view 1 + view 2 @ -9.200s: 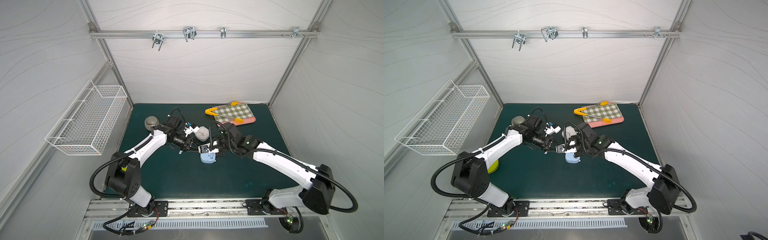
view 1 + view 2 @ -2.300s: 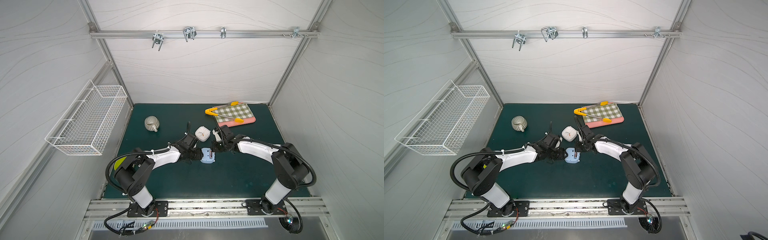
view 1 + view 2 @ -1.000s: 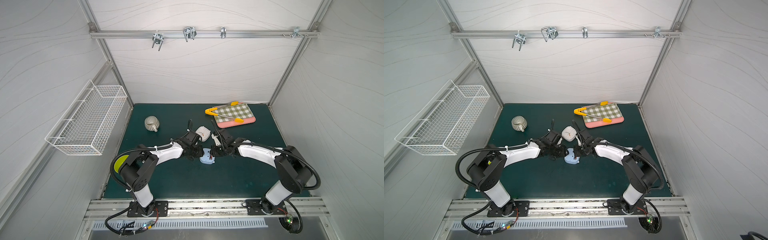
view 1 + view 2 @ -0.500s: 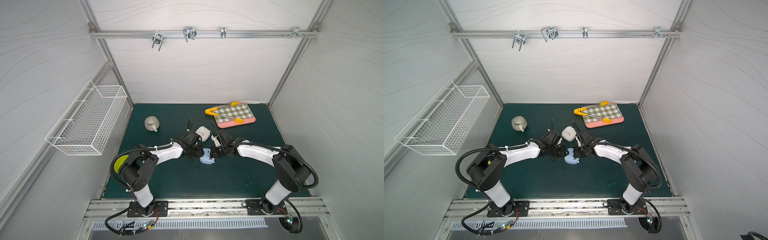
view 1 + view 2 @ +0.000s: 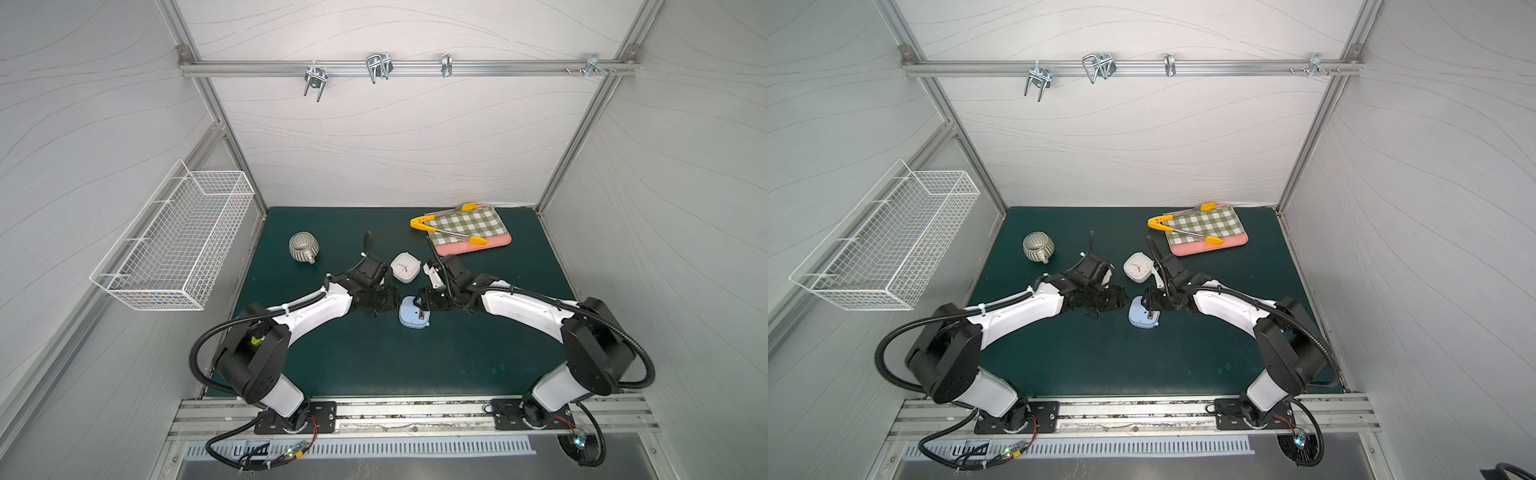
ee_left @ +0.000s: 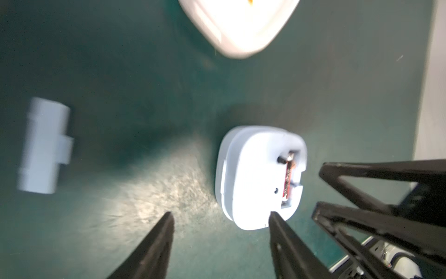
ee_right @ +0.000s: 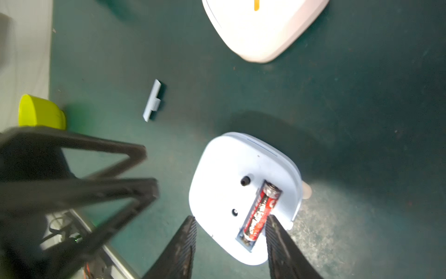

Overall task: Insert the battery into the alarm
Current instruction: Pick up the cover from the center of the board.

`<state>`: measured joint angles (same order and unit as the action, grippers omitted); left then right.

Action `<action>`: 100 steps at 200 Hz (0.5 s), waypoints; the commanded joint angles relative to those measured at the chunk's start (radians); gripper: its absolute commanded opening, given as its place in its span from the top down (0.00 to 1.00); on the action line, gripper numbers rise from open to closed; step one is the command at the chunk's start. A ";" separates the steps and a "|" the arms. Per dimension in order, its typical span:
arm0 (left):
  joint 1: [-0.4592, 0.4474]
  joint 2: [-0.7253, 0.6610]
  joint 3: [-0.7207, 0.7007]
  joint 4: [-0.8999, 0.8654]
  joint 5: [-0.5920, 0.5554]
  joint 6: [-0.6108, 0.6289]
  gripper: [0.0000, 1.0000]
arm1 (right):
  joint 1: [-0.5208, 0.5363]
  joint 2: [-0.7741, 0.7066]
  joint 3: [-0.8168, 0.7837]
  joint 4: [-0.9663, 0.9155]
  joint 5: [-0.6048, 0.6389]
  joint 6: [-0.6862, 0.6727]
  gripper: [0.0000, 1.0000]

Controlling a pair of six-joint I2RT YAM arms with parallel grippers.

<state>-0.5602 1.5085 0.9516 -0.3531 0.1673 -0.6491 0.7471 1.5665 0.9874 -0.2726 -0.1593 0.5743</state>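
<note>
On the dark green table mat (image 5: 374,361), near its middle: a pale blue rounded-square plastic alarm clock (image 5: 409,318) (image 5: 1140,319), face down, back upward. In the open slot of that back, from the right wrist view: a red-and-silver cylindrical battery (image 7: 260,212), lying lengthwise in the compartment, uncovered. From the left wrist view, the same battery (image 6: 287,181) only as a thin red strip.

Over the near edge of the blue alarm clock, the right gripper (image 7: 230,218): fingers spread apart, pinching nothing, one fingertip just beside the battery's end. Contact there: cannot tell. In both top views, low at the right side of the blue clock.

Opposite it, the left gripper (image 6: 220,215): likewise spread and empty, one fingertip at a corner of the blue clock, the other over bare mat. Touching or not: cannot tell.

Apart from the blue clock, flat on the mat: a small pale blue plastic battery cover (image 7: 152,101) (image 6: 44,145).

Just behind the blue clock: a white rounded-square alarm clock (image 5: 405,267), face up. Further left at the back, a grey ribbed ceramic mug (image 5: 303,247). At the back right, a green-checked cloth (image 5: 473,222) on a pink board (image 5: 473,246), with yellow-tipped metal tongs (image 5: 446,232) across it. By the left arm's base, a yellow-green cup (image 7: 41,112). On the left wall, a white wire basket (image 5: 174,241).
</note>
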 commanded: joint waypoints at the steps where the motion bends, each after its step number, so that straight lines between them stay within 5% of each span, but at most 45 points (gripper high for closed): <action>1: 0.120 -0.068 -0.048 0.020 -0.058 -0.023 0.30 | 0.025 -0.006 0.060 0.000 0.015 0.034 0.49; 34: 0.280 -0.067 -0.130 0.116 -0.043 -0.068 0.30 | 0.062 0.087 0.158 0.006 -0.013 0.069 0.48; 50: 0.332 -0.034 -0.145 0.136 -0.016 -0.059 0.39 | 0.080 0.147 0.208 0.021 -0.032 0.088 0.49; 66: 0.364 0.009 -0.139 0.141 0.021 -0.034 0.51 | 0.096 0.210 0.261 0.031 -0.055 0.109 0.52; 100: 0.371 0.095 -0.121 0.173 0.076 0.018 0.58 | 0.113 0.370 0.378 0.052 -0.131 0.186 0.57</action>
<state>-0.1921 1.5543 0.8066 -0.2398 0.1829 -0.6697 0.8459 1.8473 1.2976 -0.2390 -0.2203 0.6838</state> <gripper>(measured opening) 0.430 0.441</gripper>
